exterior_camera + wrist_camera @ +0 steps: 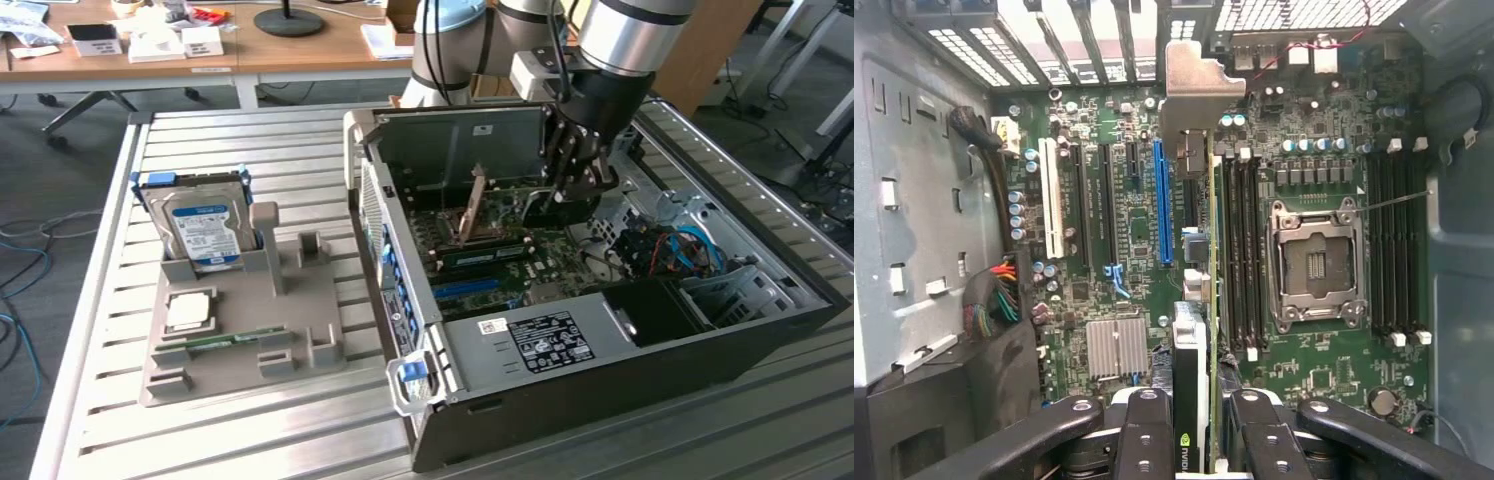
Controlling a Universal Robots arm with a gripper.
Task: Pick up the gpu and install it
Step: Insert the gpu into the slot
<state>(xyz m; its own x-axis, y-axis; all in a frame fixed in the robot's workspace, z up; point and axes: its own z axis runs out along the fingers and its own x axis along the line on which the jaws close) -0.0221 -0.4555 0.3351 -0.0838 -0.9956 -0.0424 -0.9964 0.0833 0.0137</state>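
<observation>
One gpu (1192,350) is clamped on edge in the tool (1199,420) above the motherboard (1324,370); it should stay upright, parallel to the blue slot (1163,200)

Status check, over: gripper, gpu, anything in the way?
Gripper shut on gpu. Gpu edge-on inside the case, over the motherboard, beside the blue slot. Cable bundle off by the wall, not under it.

Seeing the gpu (1192,95) edge-on, its near end running out of the wrist view between the gripper (1199,435) fingers (1144,425). Missing the arm (627,40) beyond the exterior view's upper edge; failing to read the tiny power supply label (541,340).
</observation>
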